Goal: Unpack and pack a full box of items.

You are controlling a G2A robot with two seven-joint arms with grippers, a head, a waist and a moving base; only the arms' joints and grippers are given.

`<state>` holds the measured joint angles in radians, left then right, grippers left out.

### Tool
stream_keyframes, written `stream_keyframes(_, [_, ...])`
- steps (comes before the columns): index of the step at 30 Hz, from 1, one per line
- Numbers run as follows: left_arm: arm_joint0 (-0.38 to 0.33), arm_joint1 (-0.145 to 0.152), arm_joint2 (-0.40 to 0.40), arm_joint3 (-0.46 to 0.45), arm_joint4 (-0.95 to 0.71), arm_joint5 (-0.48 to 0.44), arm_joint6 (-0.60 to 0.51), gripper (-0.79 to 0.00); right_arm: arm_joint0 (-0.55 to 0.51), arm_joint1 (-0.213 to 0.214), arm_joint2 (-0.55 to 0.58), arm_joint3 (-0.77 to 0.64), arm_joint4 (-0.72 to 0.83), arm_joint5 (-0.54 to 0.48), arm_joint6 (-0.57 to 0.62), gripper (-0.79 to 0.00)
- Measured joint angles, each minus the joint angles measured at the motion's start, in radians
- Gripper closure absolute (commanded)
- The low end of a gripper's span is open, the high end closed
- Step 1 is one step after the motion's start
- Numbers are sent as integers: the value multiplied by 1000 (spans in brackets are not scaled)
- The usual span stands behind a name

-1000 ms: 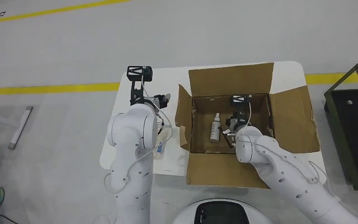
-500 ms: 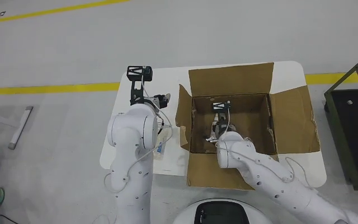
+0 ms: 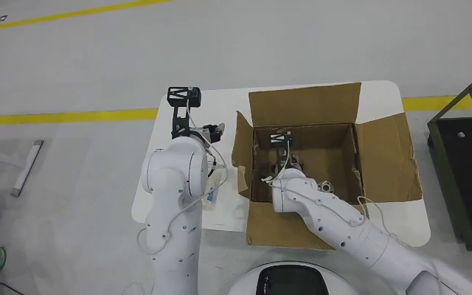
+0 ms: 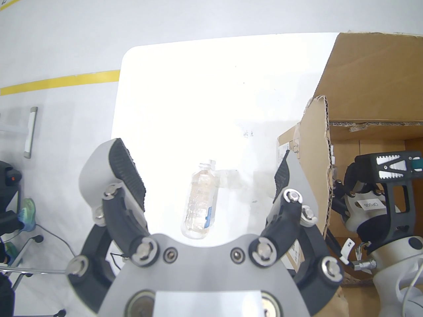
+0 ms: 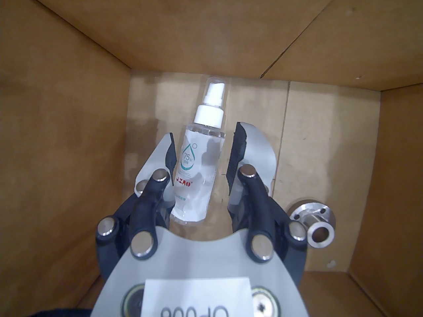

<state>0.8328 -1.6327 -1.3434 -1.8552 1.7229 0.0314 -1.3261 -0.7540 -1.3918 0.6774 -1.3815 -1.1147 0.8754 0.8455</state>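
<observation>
Unpacking. Straddling spray bottle (image 5: 197, 173), flat on box (image 5: 66, 117) floor, with right gripper (image 5: 205, 136) spread, not yet clamped. Next: close on body, lift out. Hovering left gripper (image 4: 202, 153), open and empty, over clear bottle (image 4: 198, 206) on table (image 4: 198, 84).

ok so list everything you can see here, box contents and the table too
cardboard box: one, brown, flaps open, on the table's right part
spray bottle: one, clear with white cap, lying on the box floor
metal flange: one, silver, on the box floor beside the spray bottle
plastic bottle: one, clear, lying on the table left of the box
table: one, white
floor lines: two, yellow, on the grey floor
cart: one, dark green, right of the table
bar: one, pale grey, on the floor at left
left gripper: open, above the plastic bottle
right gripper: open, in the box, astride the spray bottle
</observation>
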Motion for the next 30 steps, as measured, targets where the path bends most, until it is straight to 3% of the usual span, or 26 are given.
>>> stream_keyframes(14, [0,0,0,0,0,0,0,-785,-2,-43,6,94,-12,-30,7,-379])
stream_keyframes(18, [0,0,0,0,0,0,0,-785,-2,-53,13,113,-19,-37,14,-237])
stream_keyframes(19, [0,0,0,0,0,0,0,-785,-2,-55,16,116,-20,-38,16,-154])
stream_keyframes(20, [0,0,0,0,0,0,0,-785,-2,-56,18,119,-22,-40,18,0])
stream_keyframes(26, [0,0,0,0,0,0,0,-785,-6,-65,46,128,-25,-45,28,0])
stream_keyframes(30, [0,0,0,0,0,0,0,-785,-34,-62,98,60,-4,-46,2,0])
